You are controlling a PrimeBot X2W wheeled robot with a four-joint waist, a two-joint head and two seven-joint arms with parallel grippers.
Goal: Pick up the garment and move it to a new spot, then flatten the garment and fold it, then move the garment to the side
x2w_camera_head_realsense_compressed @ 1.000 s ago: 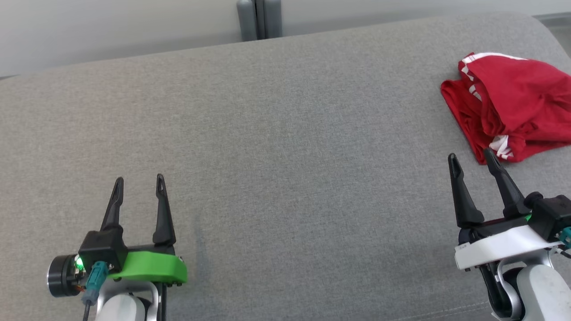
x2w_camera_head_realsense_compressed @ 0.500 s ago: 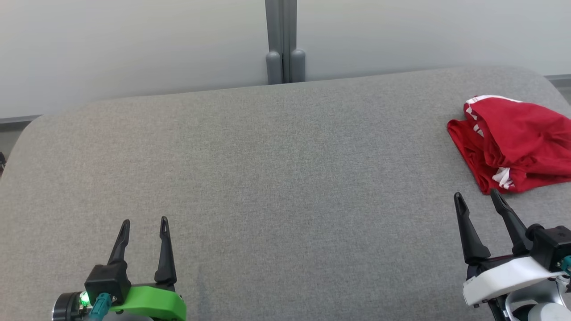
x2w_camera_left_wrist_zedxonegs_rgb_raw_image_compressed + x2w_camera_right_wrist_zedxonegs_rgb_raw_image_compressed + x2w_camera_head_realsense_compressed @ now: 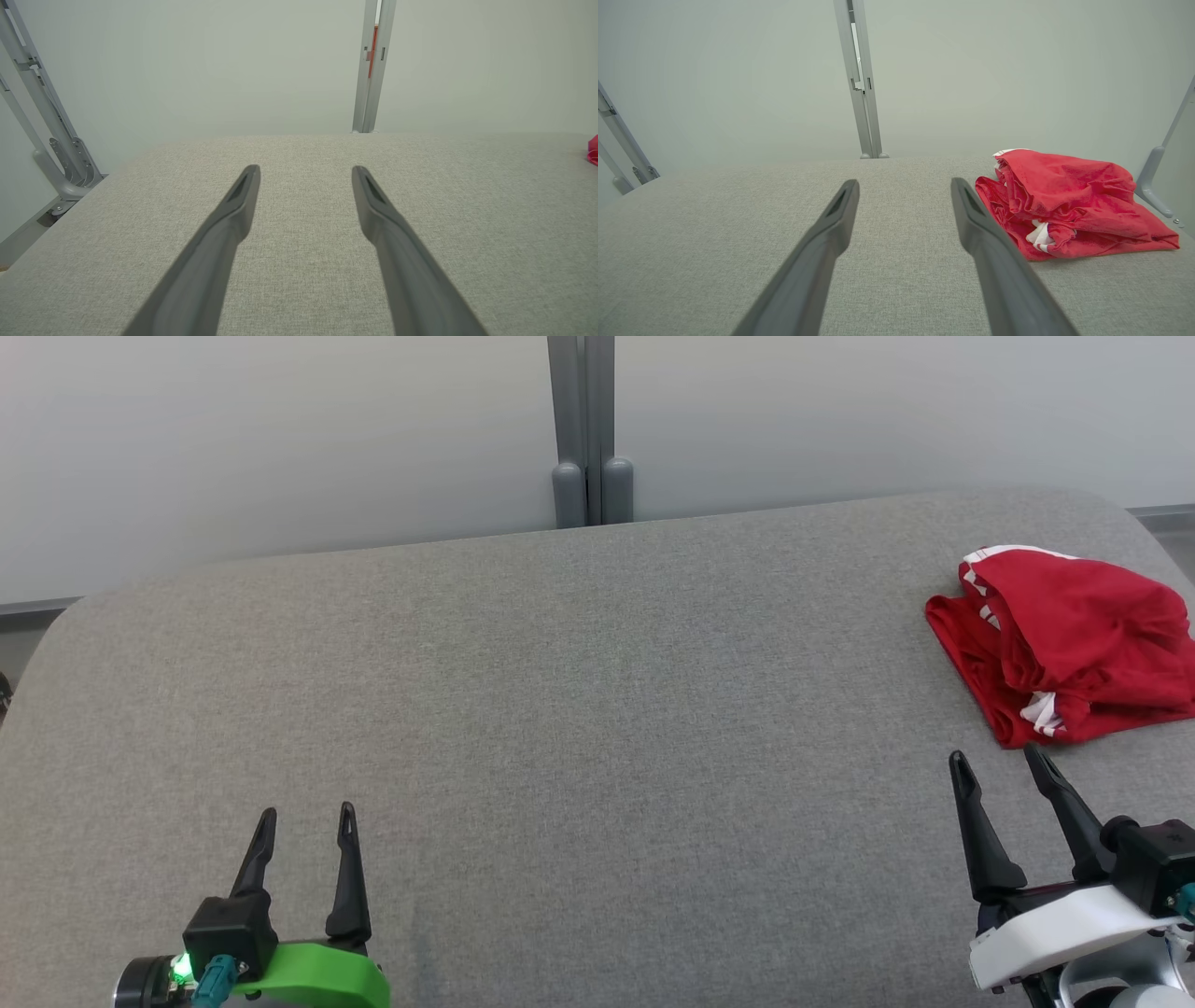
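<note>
Both grippers stood empty, fingers spread apart: left gripper (image 3: 308, 810) at lower left of the head view, right gripper (image 3: 994, 753) at lower right. The red garment (image 3: 1074, 644) lay loosely folded at the frame's right edge on the grey upholstered surface (image 3: 597, 709), just above the right fingertips, not held. Judgement: right arm at rest nearest the garment; task apparently finished.

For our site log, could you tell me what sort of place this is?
Probably a test bay rather than a home: a grey padded table, plain pale wall panels joined by a metal post, one folded red garment.
</note>
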